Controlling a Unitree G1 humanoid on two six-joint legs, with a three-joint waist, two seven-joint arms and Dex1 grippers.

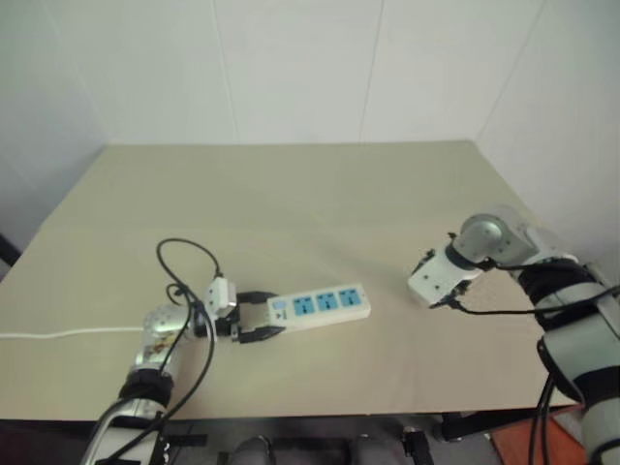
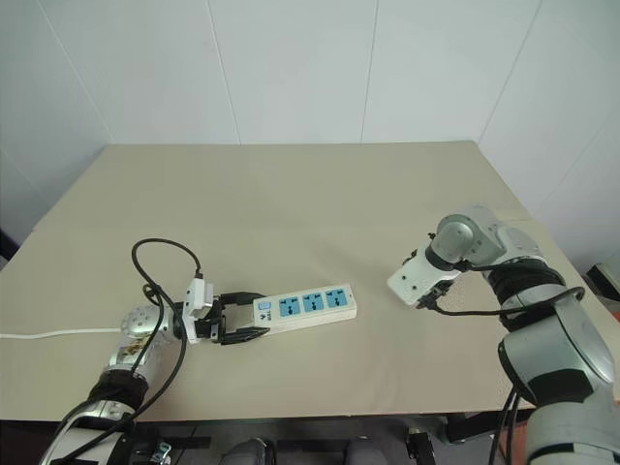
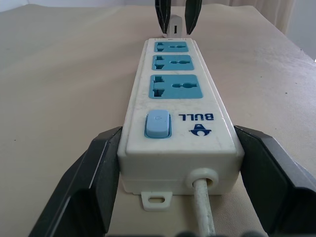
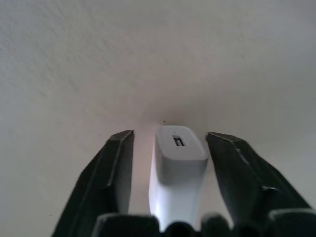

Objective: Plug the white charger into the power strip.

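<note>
Because the left pincer [image 2: 237, 323] is clamped on the switch end of the power strip [image 2: 302, 305], low and left of centre in the head views, you have the strip pinned flat on the worktop [image 2: 291, 208] with its three blue socket faces turned up and bare, which should keep it from sliding when a plug is pressed in. Its cord [image 2: 48, 333] trails off to the left edge. At middle right, your right pincer [image 4: 170, 148] points down with the white charger [image 4: 177, 163] standing between its fingers [image 4: 116, 170]; narrow gaps show on both sides, so count the jaws as not yet gripping, the block free. Well apart from the strip, the charger has bare worktop between it and the sockets, and I judge nothing blocks the carry across.
</note>
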